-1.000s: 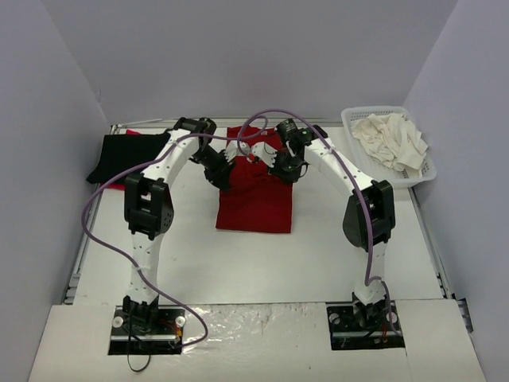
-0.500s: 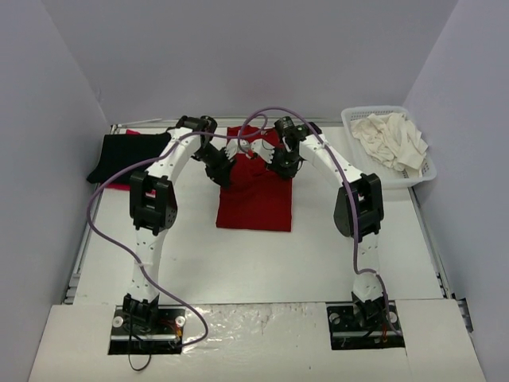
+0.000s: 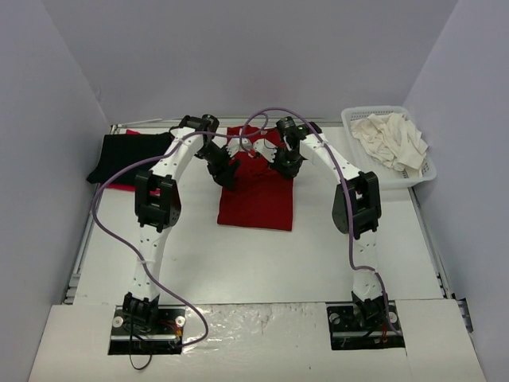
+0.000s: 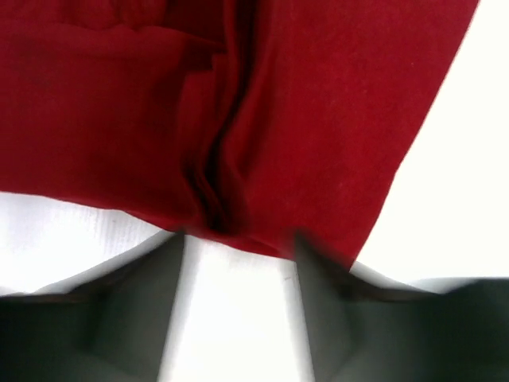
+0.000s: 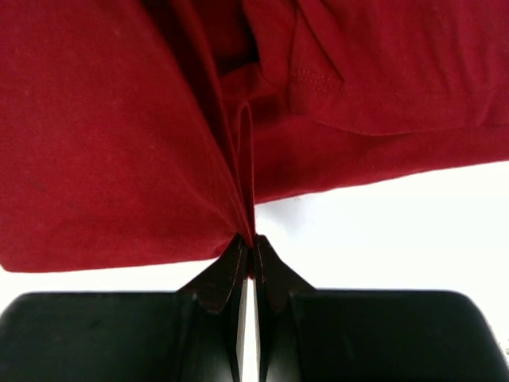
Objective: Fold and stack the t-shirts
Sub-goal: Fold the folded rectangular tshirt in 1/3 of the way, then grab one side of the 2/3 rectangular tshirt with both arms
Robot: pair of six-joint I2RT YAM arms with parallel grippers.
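Dark red t-shirt [image 3: 256,199] lies at the centre of the table [image 3: 238,255]
Left gripper [image 4: 237,237] partly open at its left edge, gripping nothing; right gripper [image 5: 246,245] pinched shut on a cloth fold

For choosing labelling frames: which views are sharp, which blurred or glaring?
Left wrist: the left pincer is smeared, the red t-shirt soft. Right wrist: the right pincer and shirt seams are sharp, the table washed out. Top external: evenly lit, sharp, with glare on the shiny near strip.
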